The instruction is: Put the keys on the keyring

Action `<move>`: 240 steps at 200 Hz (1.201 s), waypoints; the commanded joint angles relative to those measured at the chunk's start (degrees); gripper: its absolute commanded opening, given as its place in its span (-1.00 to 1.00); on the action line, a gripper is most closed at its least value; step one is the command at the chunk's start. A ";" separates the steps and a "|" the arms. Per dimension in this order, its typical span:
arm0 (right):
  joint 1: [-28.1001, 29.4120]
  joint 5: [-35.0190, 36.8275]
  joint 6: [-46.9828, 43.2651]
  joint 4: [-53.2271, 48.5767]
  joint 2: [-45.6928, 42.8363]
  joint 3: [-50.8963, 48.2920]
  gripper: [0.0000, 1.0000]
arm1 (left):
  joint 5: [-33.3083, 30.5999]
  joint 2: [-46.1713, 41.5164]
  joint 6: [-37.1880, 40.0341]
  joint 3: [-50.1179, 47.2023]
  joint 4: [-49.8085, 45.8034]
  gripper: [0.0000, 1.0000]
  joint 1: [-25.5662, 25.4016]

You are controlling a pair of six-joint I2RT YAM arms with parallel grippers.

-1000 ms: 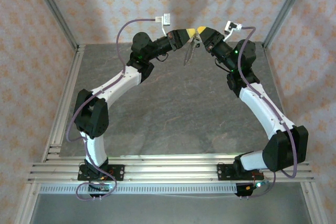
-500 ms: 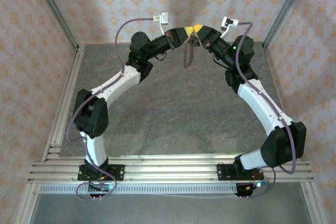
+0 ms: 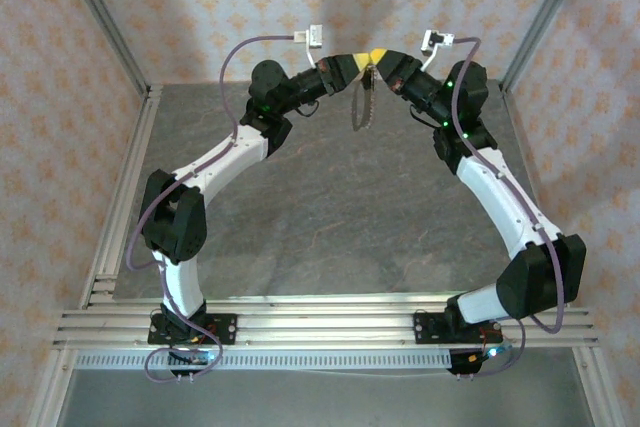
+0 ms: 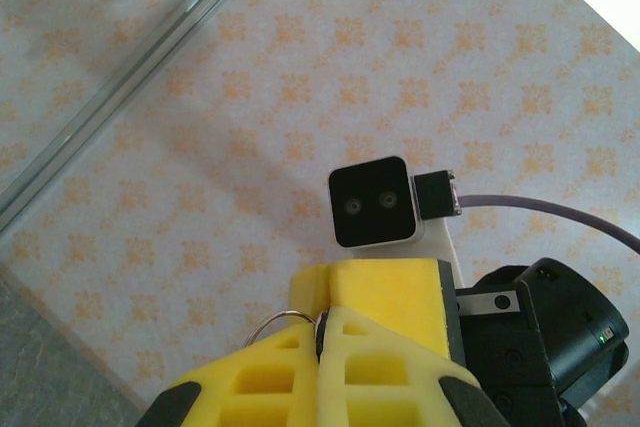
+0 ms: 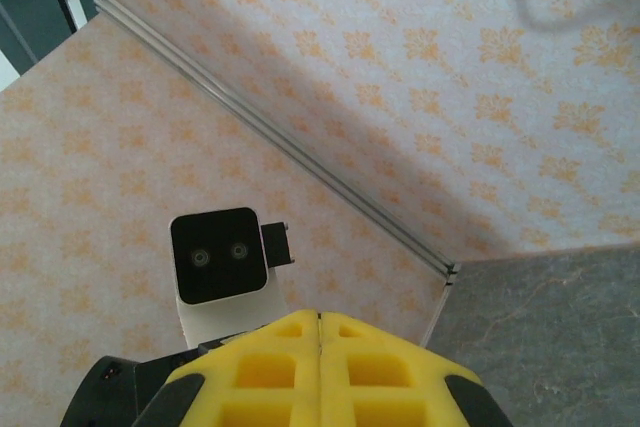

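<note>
Handover step; left claw (image 4: 321, 332) pinching keyring (image 4: 282, 311); right claw (image 5: 318, 332) shut tip-to-tip against it, contents unclear; next, open left claw.

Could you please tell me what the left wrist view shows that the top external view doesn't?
Left wrist: the keyring as a thin loop poking out between the left gripper and its shut yellow fingers, with the right arm's camera facing it. Top external: the keyring's lower part hanging freely above the table. Both: the right gripper meeting the left tip to tip.

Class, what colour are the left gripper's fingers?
Yellow; the fingers show best in the left wrist view.
</note>
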 commanded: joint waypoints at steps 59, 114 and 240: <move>-3.14 -7.77 2.43 3.85 -1.64 -0.16 -1.00 | -0.39 -1.75 1.12 0.75 2.89 -1.00 0.16; -4.42 -12.17 3.34 5.05 0.10 0.79 -1.00 | -0.66 -2.46 2.82 0.85 -0.53 -0.42 0.89; -6.78 -31.08 -4.96 -6.07 9.97 13.96 -1.00 | 18.92 -1.32 19.99 10.08 -22.76 -0.14 7.87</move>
